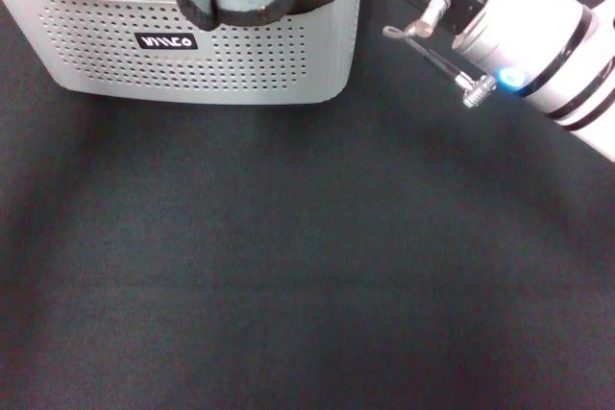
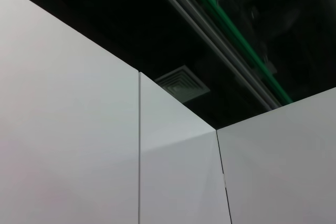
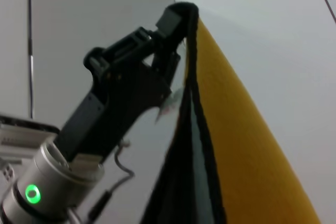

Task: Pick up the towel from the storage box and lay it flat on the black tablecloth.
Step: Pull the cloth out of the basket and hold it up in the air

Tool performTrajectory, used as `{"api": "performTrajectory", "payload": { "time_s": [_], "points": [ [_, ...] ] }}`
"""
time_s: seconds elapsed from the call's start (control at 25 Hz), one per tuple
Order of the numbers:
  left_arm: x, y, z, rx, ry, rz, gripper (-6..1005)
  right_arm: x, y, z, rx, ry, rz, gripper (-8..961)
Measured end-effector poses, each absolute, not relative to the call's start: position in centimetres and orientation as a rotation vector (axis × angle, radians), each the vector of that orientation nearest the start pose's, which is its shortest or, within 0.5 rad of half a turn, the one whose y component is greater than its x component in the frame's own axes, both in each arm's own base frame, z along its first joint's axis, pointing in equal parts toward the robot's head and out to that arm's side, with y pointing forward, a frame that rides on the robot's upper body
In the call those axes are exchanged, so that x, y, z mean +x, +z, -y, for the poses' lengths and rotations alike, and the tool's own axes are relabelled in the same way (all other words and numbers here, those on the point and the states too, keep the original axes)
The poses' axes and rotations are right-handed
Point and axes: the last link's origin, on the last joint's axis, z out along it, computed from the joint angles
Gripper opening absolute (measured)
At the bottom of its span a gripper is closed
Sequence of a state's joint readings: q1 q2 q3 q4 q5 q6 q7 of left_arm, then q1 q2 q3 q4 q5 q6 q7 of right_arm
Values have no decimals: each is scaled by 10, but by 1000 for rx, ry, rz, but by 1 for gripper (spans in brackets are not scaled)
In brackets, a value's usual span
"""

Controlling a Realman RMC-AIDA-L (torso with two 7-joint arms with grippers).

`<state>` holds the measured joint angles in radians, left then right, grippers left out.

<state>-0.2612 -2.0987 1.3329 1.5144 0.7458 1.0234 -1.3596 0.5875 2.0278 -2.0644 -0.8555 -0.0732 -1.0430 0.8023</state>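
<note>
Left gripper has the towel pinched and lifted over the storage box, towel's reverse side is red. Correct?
Not quite: the reverse side is yellow, not red, as the right wrist view shows. The rest stands: the left gripper pinches the towel by its black edging, and it hangs over the storage box.

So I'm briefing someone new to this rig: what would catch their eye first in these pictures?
Probably the towel, hanging from the left gripper, whose fingers pinch its black-edged top corner, yellow side showing. In the head view it dangles over the storage box at the far edge, with the black tablecloth spread in front. The left arm shows in the right wrist view, its camera facing white panels.
</note>
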Motion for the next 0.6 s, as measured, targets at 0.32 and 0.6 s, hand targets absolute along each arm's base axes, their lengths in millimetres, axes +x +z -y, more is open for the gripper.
{"api": "performTrajectory", "payload": {
  "time_s": [0.32,0.6],
  "points": [
    [-68,139,-332,-1919,-1590,27,26,77,-56,-345,-2313,1543,-331,719],
    [-71,140,-334,-1906,-1578,36,27,86,-61,-335,-2331,1535,-356,607]
  ]
}}
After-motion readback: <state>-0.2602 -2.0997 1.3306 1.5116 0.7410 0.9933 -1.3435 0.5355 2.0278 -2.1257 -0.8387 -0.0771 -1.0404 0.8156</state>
